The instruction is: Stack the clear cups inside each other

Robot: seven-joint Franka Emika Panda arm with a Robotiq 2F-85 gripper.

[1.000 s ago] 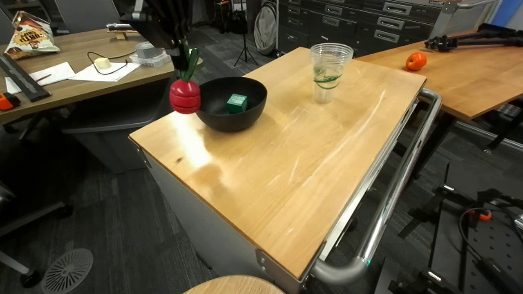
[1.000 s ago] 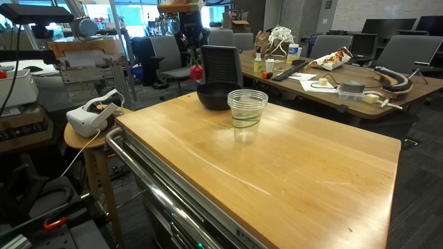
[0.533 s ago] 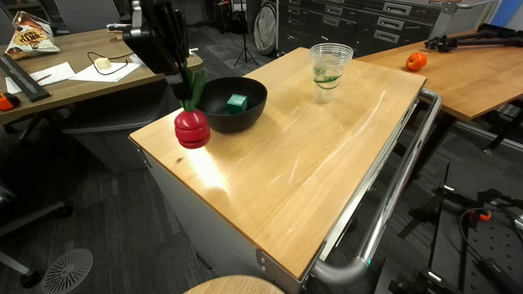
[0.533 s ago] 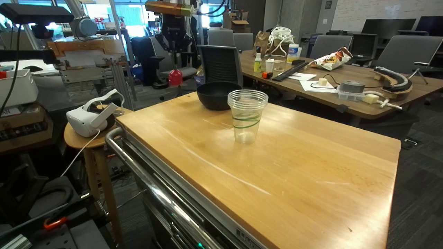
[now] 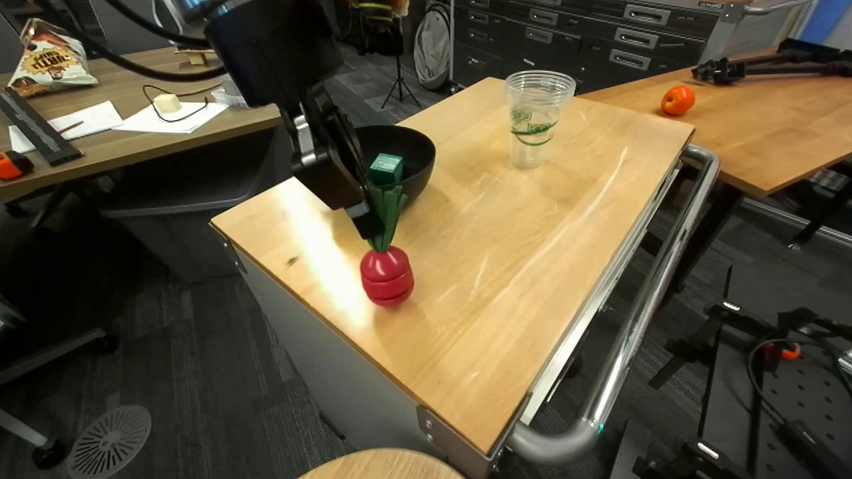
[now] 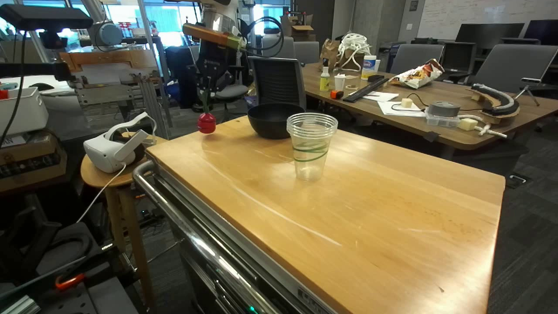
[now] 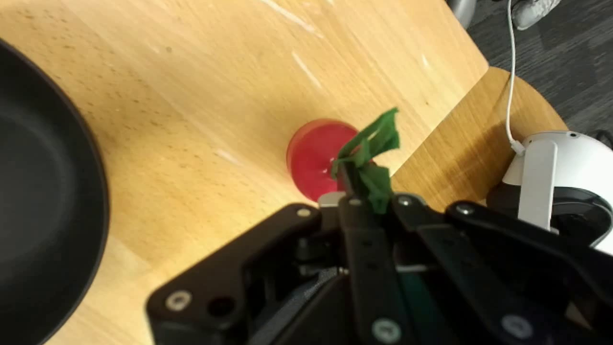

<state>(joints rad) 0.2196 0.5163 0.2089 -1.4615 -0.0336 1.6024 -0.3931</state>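
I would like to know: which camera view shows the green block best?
An exterior view: it looks into the black bowl, where the green block is largely in sight. No block shows elsewhere: in an exterior view the bowl's near wall hides its bottom; the wrist view has only part of the bowl.

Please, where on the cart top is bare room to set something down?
The cart top is bare between the clear cups and the metal handle, and past the cups, away from the black bowl. It is crowded near the bowl, where the gripper holds the red radish.
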